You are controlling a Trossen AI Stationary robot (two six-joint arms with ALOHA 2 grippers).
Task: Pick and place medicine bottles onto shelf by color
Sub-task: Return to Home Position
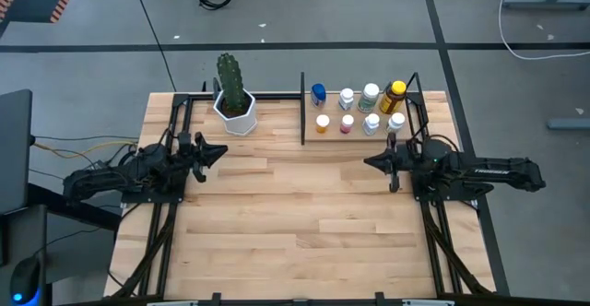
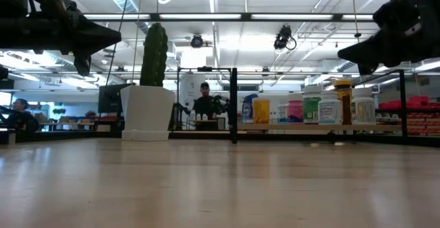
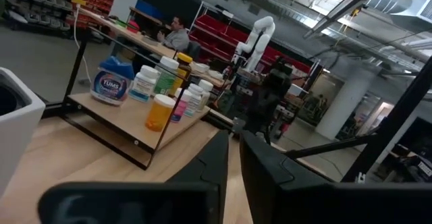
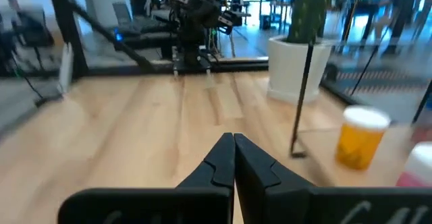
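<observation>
Both arms are sitting folded at the table [image 1: 295, 223] sides. Left gripper [image 1: 210, 152] and right gripper [image 1: 372, 162] are pointing inward, the left slightly open, the right shut, bare boards lying between them. Bottles [image 1: 359, 109] are standing on the far-edge shelf [image 1: 332, 109].

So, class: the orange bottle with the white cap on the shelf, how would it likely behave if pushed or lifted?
The orange bottle looks like small rigid plastic: probably stiff and light. Upright and round on the shelf, it could tip from a high push, then roll. Its smooth wall may slip in a loose grip.
</observation>
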